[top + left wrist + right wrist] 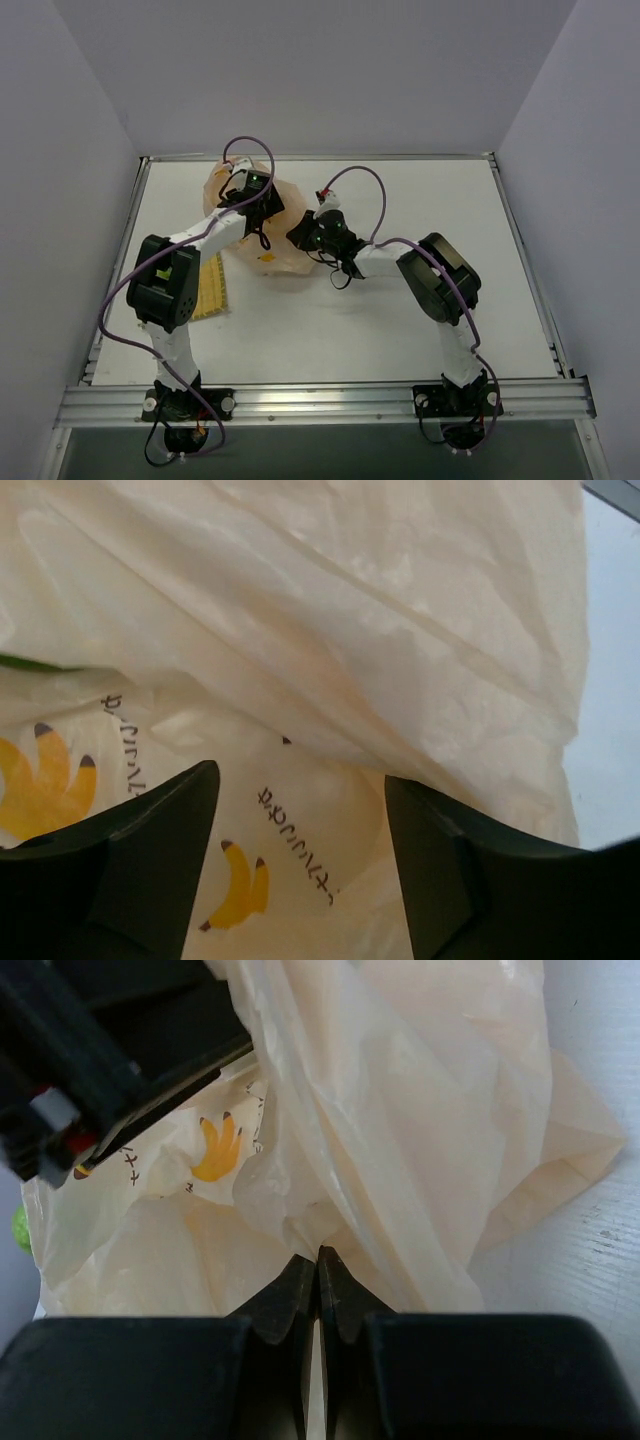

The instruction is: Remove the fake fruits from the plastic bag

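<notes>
The plastic bag [283, 262], pale peach-cream with printed yellow bananas, lies crumpled at the back middle of the table. My left gripper [258, 215] is over it, jaws open and empty, with the bag's film [330, 650] filling the left wrist view between the fingers [150, 860]. My right gripper [302, 235] is at the bag's right side, shut on a fold of the bag [400, 1140]. One fake fruit shows as a green sliver through the film [30, 663] and as a green patch at the left edge of the right wrist view [20, 1228]. Other fruits are hidden.
A flat yellow woven mat [212, 285] lies on the white table [400, 200] left of the bag, partly under the left arm. The left gripper's black body [100, 1050] shows close above the bag in the right wrist view. Grey walls enclose the table.
</notes>
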Available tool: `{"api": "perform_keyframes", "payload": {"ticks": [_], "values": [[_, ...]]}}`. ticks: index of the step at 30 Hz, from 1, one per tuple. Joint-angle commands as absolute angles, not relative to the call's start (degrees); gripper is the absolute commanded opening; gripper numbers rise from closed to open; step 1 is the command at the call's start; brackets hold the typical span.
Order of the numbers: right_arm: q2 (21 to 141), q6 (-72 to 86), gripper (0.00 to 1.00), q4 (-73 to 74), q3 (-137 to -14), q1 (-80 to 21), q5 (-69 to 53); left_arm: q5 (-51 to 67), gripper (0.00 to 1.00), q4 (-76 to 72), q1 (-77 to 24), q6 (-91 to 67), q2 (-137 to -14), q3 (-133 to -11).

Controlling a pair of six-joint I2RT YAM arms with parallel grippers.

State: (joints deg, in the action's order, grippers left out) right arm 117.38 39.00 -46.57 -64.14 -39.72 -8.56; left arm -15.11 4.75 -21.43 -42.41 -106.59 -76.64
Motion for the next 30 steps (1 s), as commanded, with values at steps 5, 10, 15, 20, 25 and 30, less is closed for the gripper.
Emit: {"api": "perform_keyframes", "payload": {"ticks": [5, 10, 15, 20, 25, 30], "values": [[113.9, 39.6, 0.00, -50.0, -64.8, -39.4, -11.1, -17.4, 0.81, -0.8, -18.2, -43.9, -111.7, -83.7], [115.0, 39.9, 0.00, -50.2, -65.7, -39.4, -12.7, -14.9, 0.94, -8.6, -17.5, -43.9, -116.4, -85.9], [117.0, 40.2, 0.00, -50.5, -66.0, -39.5, -13.9, -12.5, 0.95, -13.6, -17.0, -43.5, -121.7, -89.5], [119.2, 40.3, 0.00, -50.7, -67.0, -39.3, -15.3, -10.8, 0.94, -12.1, -16.1, -43.6, -127.9, -95.4], [120.4, 40.9, 0.00, -51.2, -67.3, -38.1, -16.1, -9.9, 0.86, -11.7, -15.0, -44.5, -130.0, -97.4], [120.9, 42.4, 0.00, -52.6, -67.6, -35.9, -17.5, -7.7, 0.70, -12.9, -14.9, -43.1, -127.1, -93.6]]}}
